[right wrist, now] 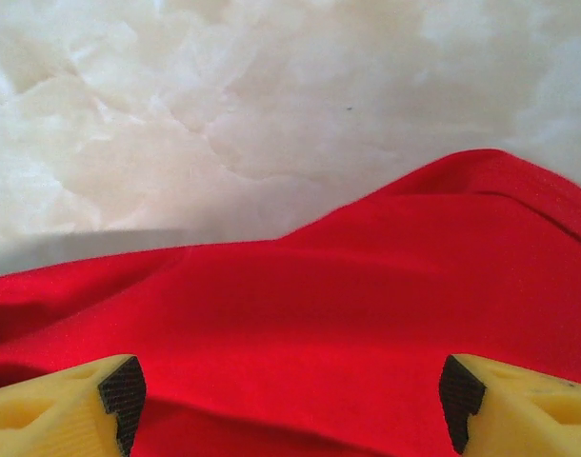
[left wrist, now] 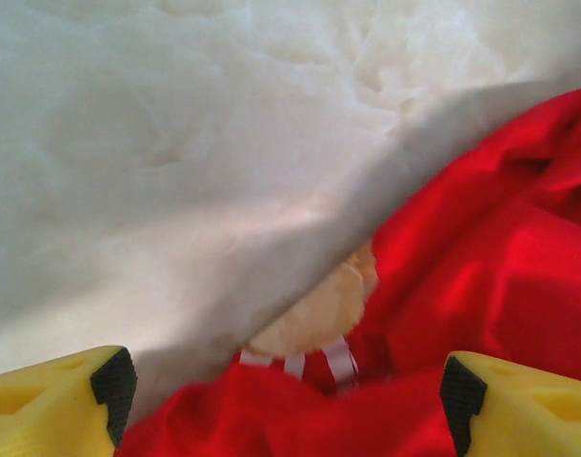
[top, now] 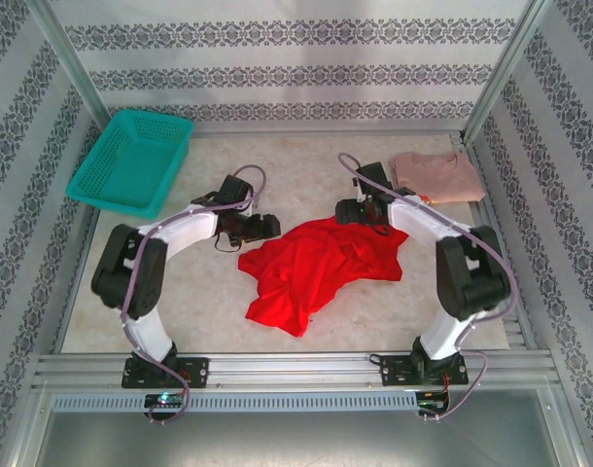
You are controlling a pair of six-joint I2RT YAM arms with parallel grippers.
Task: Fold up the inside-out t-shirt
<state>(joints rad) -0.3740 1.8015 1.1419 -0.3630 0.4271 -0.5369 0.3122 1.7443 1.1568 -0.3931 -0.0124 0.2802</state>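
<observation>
Gaping, left hand [left wrist: 286, 386] and right hand [right wrist: 290, 390] straddle t-shirt [top: 316, 268].

Inside-out t-shirt [top: 316, 268] lies mid-worktop [top: 296, 165], between the two arms, a bit right of centre and nearer the front edge than the back. Left hand [top: 262, 227] sits at its far-left edge, right hand [top: 347, 210] at its far edge, to the right of the left hand. Basket [top: 131, 161] is in the far-left corner, well apart from the t-shirt. Second shirt [top: 437, 175] is in the far-right corner, behind the right arm. Left wrist view: t-shirt below and right of the hand, worktop ahead and left. Right wrist view: t-shirt under the hand, worktop beyond it.
</observation>
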